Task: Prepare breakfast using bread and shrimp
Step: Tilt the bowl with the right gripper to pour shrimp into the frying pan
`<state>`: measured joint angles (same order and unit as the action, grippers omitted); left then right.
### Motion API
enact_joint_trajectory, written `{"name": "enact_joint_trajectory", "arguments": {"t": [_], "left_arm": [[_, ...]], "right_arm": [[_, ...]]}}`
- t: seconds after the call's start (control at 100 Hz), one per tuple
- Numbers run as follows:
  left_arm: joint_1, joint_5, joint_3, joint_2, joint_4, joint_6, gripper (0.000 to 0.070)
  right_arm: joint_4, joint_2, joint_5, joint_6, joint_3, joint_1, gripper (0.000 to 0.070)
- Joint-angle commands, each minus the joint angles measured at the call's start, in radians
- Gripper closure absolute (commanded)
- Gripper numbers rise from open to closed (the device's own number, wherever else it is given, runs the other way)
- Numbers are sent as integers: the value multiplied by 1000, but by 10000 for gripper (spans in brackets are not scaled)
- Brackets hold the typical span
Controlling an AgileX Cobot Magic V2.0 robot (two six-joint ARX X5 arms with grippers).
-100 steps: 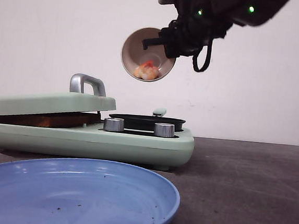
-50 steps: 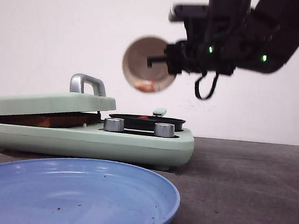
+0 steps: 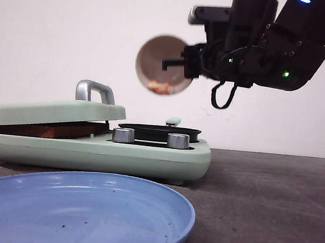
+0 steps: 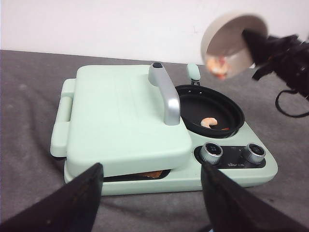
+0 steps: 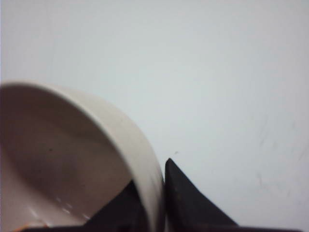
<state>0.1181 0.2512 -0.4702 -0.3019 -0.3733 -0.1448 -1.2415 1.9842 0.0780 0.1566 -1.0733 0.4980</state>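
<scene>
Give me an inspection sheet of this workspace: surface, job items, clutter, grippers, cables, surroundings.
Surface: dark grey table, bare to the right of the appliance.
Job's things: bread edge shows under the shut lid of the green breakfast maker; one shrimp lies in its black pan; more shrimp remain in the tilted beige bowl held above the pan.
Clutter: blue plate nearest the camera, holding only specks.
Grippers: right gripper has its jaws clamped on the bowl rim; left gripper has its jaws spread wide, holding nothing.
Cables: black loop hanging under the right wrist.
Surroundings: plain white wall.
</scene>
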Motion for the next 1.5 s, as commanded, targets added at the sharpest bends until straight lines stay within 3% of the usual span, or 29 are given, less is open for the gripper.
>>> {"name": "enact_joint_trajectory", "arguments": {"t": [0.0,0.26,0.64,0.81,1.11,1.331,1.491], "left_arm": [[0,5,-5,-4,11,6,347],[0,5,-5,-4,11,6,347],[1,12,-5,-4,11,7,347],[1,13,-5,-4,12,9,347],[1,16,-5,-4,16,15,347],[1,25,-5,-4,23,21,347],[1,38,-5,-4,23,21,347]], "right_arm": [[-14,16,-3,-6,-13,17,700],[-121,16,-3,47,-12,19,700],[-133,16,-37,112,-16,14,700],[-133,16,5,324,-20,16,700],[-133,-6,6,380,-21,30,700],[-133,-18,137,681,-32,49,700],[-133,-25,156,661,-33,56,700]]}}
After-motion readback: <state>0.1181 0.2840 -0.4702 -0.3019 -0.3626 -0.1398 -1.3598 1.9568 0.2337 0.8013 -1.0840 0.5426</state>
